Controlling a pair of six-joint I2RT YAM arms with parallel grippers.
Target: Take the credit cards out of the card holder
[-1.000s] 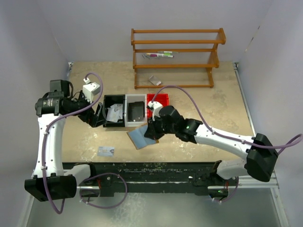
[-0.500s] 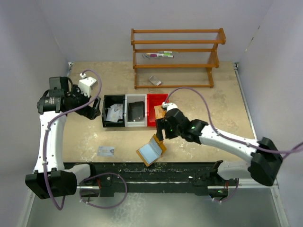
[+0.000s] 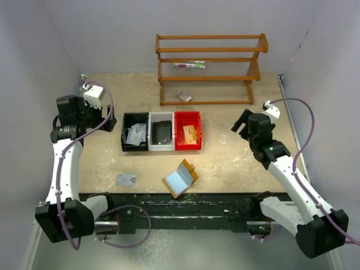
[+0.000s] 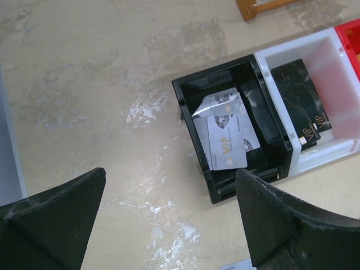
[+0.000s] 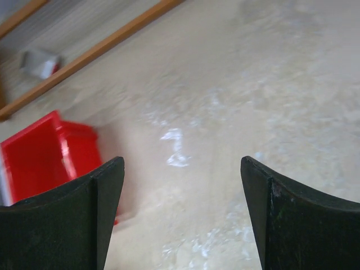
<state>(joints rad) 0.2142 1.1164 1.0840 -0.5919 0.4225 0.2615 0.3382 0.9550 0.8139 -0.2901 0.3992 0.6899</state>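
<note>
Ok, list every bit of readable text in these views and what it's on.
"VIP": pale card in the black bin.
"VIP": dark cards in the white bin.
Other print on these cards, and on the loose card on the table: too small to read.

card holder [image 3: 180, 179] dropped, right pincer [image 5: 181, 166] withdrawn
</note>
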